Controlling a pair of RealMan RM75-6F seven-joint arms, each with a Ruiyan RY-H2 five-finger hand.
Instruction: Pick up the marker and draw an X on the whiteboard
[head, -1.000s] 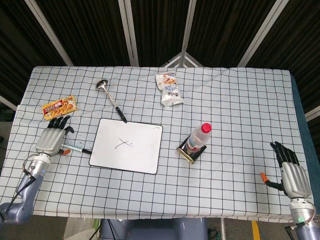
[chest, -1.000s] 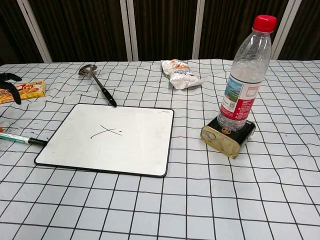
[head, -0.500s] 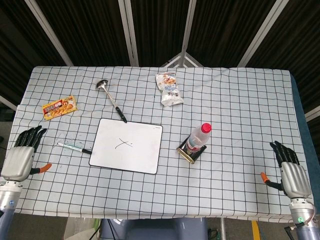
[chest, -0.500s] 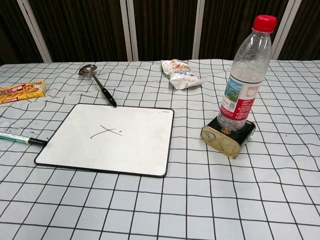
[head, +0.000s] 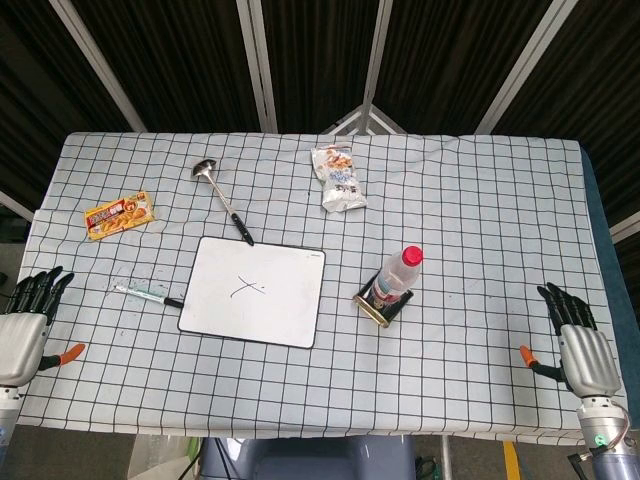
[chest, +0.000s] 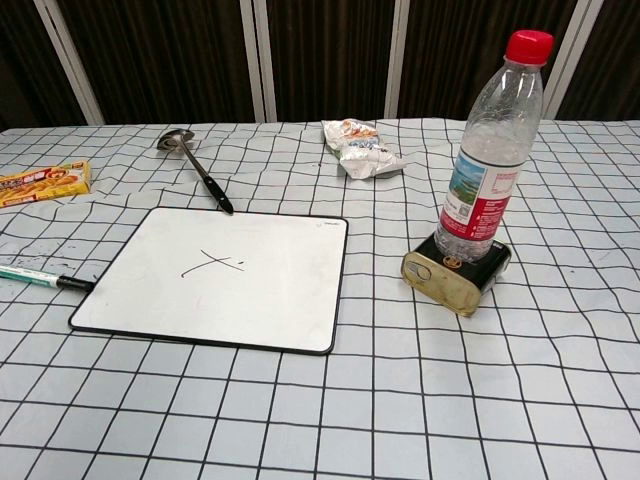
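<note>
The whiteboard (head: 255, 291) (chest: 220, 278) lies flat on the checked tablecloth with a black X drawn near its middle. The marker (head: 148, 294) (chest: 40, 277) lies on the cloth just left of the board, its dark tip touching the board's left edge. My left hand (head: 22, 332) is at the table's left front edge, well left of the marker, fingers spread and holding nothing. My right hand (head: 582, 352) is at the front right corner, also spread and empty. Neither hand shows in the chest view.
A ladle (head: 222, 198) (chest: 195, 168) lies behind the board. A snack packet (head: 119, 215) (chest: 45, 183) is far left, a crumpled wrapper (head: 338, 178) (chest: 360, 148) at the back. A water bottle (head: 396, 277) (chest: 490, 150) stands on a tin (chest: 455, 270) right of the board.
My left hand has pulled back from beside the marker to the table's left front edge. The marker stays on the cloth. The right hand has hardly moved.
</note>
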